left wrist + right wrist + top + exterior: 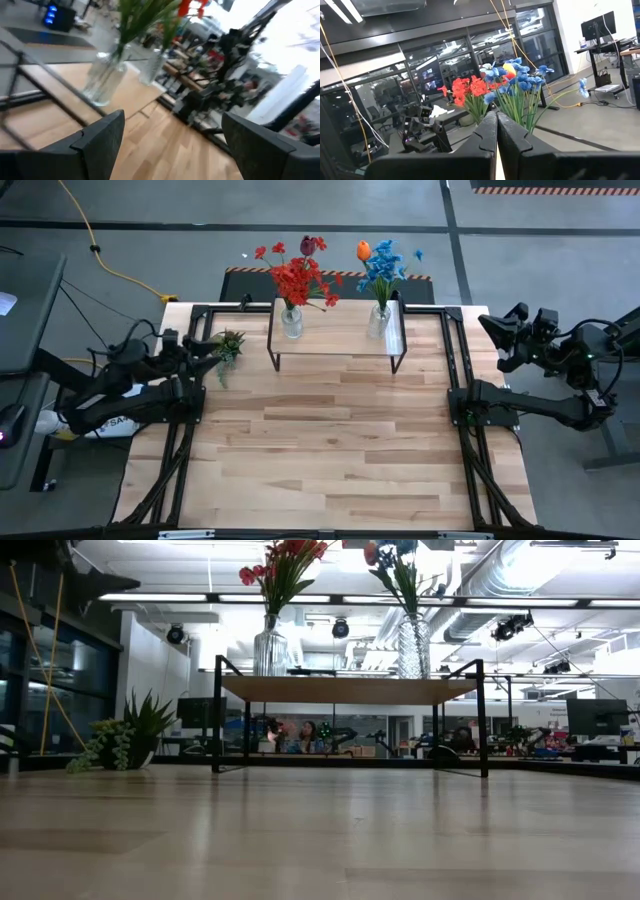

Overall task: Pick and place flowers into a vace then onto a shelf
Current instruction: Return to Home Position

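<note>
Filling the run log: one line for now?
shelf: two vases on top | flowers: in vases | left pincer: open, left edge | right pincer: shut, right edge

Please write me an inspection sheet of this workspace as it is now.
Surface: wooden table, no damage seen.
Job's things: shelf at the far edge carries two upright vases: left vase holds red flowers and maroon tulip, right vase blue flowers and orange tulip.
Clutter: green leafy tuft on the table, near the left gripper.
Grippers: left gripper open, empty; right gripper shut, empty, at the table's right edge.
Cables: yellow cable on the floor beyond the table.
Surroundings: people seated behind.
</note>
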Tool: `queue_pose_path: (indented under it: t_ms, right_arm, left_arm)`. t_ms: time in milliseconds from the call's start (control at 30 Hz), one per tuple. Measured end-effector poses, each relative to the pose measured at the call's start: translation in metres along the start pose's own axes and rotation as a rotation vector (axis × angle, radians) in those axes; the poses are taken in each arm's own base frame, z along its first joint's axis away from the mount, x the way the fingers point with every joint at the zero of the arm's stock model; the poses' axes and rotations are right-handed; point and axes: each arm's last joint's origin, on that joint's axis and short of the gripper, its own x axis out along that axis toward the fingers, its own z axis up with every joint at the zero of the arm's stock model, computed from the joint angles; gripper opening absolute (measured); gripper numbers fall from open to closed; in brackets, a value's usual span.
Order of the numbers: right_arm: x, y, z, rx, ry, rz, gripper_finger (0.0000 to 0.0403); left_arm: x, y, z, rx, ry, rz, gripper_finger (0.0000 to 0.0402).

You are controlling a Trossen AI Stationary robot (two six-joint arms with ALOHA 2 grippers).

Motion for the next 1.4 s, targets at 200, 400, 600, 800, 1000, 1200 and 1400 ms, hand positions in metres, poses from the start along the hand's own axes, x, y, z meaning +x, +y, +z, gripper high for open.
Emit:
queue_pose_path:
  t_ms: [200, 400, 600, 800, 1000, 1200, 1400]
  right_arm:
    - [0.0, 0.0, 0.0, -0.005, -0.005, -0.016, 0.0001]
    - [0.0, -0.001, 0.0, -0.005, -0.007, -0.024, 0.0001]
    - [0.0, 0.0, 0.001, 0.0, -0.019, -0.02, 0.0001]
    - [0.0, -0.001, 0.001, 0.0, -0.021, -0.027, 0.0001]
    - [0.0, -0.001, 0.001, -0.002, -0.021, -0.028, 0.0001]
    - [0.0, -0.001, -0.001, -0.035, 0.001, -0.034, 0.0002]
    - [-0.001, -0.004, -0.01, -0.035, 0.095, -0.056, 0.0002]
  left_arm:
    - [0.014, 0.004, -0.009, -0.016, -0.039, -0.065, 0.0365]
    - [0.028, 0.012, -0.025, -0.052, -0.046, -0.134, 0.0365]
    - [0.034, 0.014, -0.038, -0.068, -0.008, -0.146, 0.0365]
    - [0.038, 0.015, -0.053, -0.047, 0.008, -0.094, 0.0365]
    - [0.039, 0.014, -0.068, -0.028, 0.023, -0.049, 0.0365]
    - [0.036, 0.01, -0.067, 0.004, 0.019, -0.043, 0.0365]
    - [0.036, 0.013, -0.071, 0.029, 0.06, -0.009, 0.0365]
